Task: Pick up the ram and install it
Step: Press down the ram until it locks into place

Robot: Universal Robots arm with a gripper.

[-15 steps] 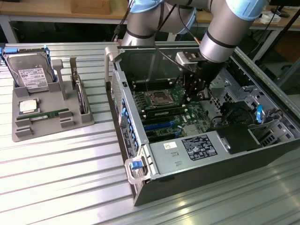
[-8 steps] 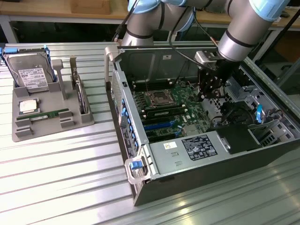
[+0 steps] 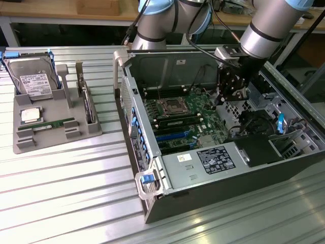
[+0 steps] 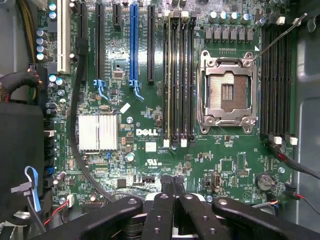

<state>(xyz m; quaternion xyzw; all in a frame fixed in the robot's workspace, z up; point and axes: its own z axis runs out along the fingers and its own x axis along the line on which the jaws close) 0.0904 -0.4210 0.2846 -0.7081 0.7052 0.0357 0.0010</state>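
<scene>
The gripper is seen inside the open computer case, above the motherboard, with its fingers pressed together and nothing held between them. The ram is found well apart from it, lying flat in the grey parts tray at the exterior view's left, just in front of the square processor chip. The hard drive is stood at the back of the same tray. In the wrist view, the empty CPU socket is flanked by black memory slots; a black cable is draped across the board beside a silver heatsink. Blue and black expansion slots are ranged nearby.
</scene>
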